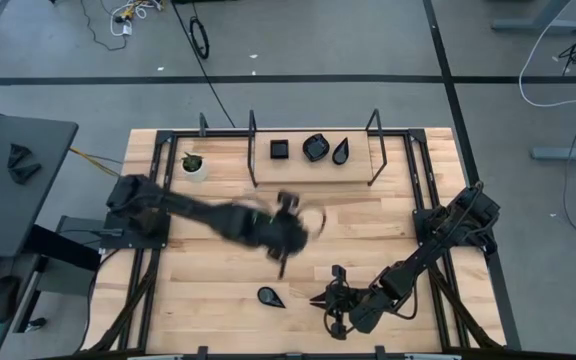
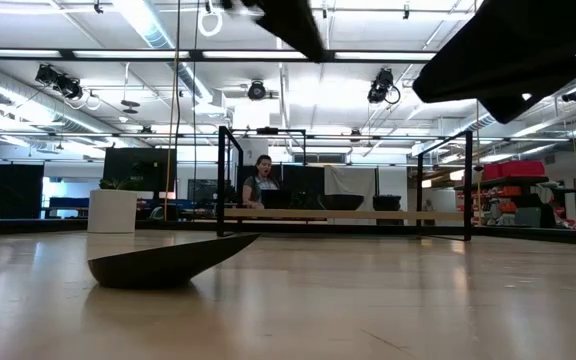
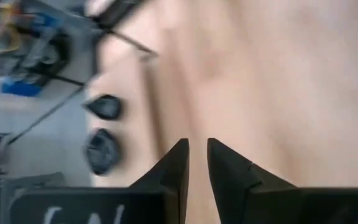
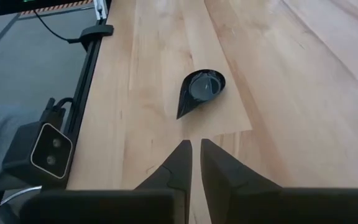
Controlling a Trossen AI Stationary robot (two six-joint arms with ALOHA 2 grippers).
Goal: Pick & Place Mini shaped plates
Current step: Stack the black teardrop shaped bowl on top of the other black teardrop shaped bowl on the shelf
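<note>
Glossy black against pale wood, a teardrop plate (image 1: 268,296) lies alone on the near part of the counter (image 1: 218,270), and it is the piece your next pick turns on. Your right hand (image 1: 320,301) sits low just beside it, to the plate's right in the overhead view, fingers nearly together with only a thin gap and nothing between them. From the right wrist camera the teardrop plate (image 4: 201,90) lies straight ahead of the right hand (image 4: 194,144), not touching; its rounded bowl is at the far end and its pointed tail angles back toward the fingers and slightly to one side. Your left hand (image 1: 281,258) is blurred over the middle of the counter, farther from this plate; its fingers show a narrow gap and hold nothing, but you cannot tell whether they are closing or set. Three more black plates (image 1: 313,149) rest on the raised shelf (image 1: 360,166) at the far edge. I judge the right arm nearer.
</note>
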